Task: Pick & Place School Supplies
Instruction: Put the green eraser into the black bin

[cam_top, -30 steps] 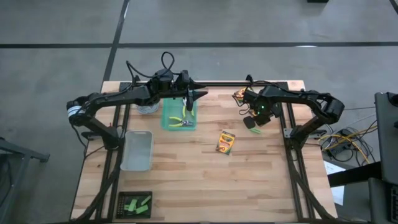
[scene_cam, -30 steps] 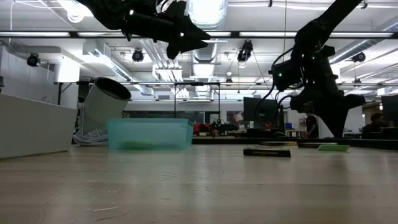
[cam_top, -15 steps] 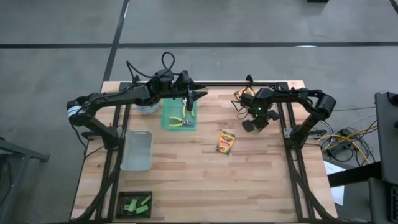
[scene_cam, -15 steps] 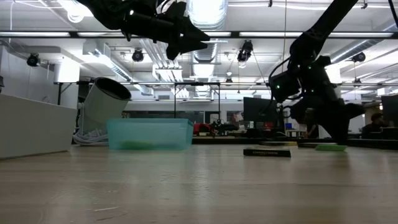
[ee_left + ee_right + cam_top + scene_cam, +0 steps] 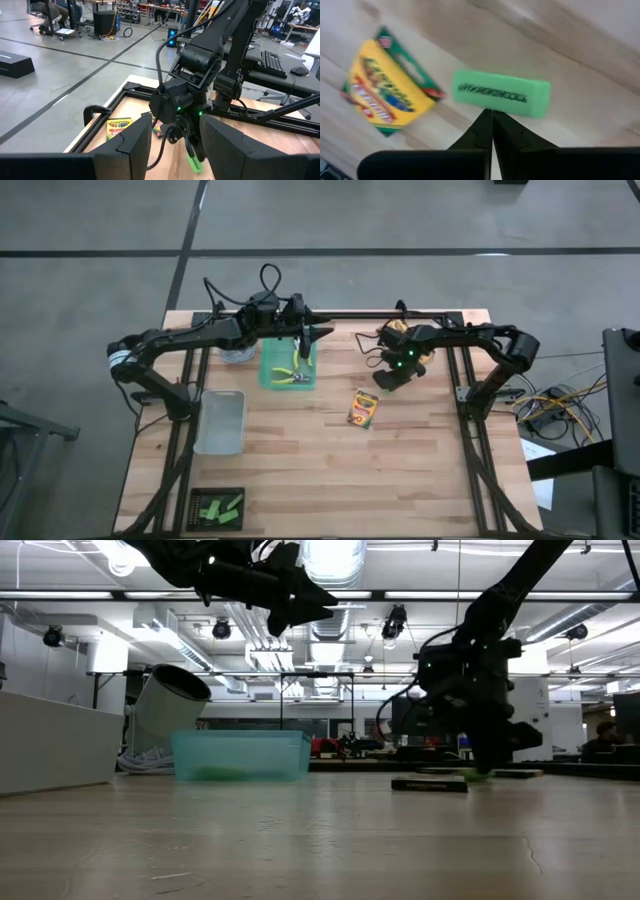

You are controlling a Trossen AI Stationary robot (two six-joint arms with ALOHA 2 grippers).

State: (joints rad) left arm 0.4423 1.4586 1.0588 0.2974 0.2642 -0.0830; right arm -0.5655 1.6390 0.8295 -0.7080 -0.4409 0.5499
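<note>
- Green block (image 5: 501,93): just past the tips of the right gripper (image 5: 384,378), fingers (image 5: 487,132) closed and empty; lying on the wood. A second ago it lay on the table further right, beside the gripper.
- Crayon box (image 5: 362,407) lies flat mid-table, unmoved; the block now lies near it, up and to its right in the high view.
- Another crayon box (image 5: 118,127) rests at the far table corner behind the right arm, unchanged.
- Right gripper has travelled leftward toward table centre over the last second.
- Pliers (image 5: 291,374) lie in the teal tray (image 5: 271,358), unchanged.
- Left gripper (image 5: 313,333): hovering over the tray's far right corner, jaws parted, holding nothing, not moved.
- Clear bin (image 5: 220,421) and green blocks (image 5: 219,507) at the near left: as before.
</note>
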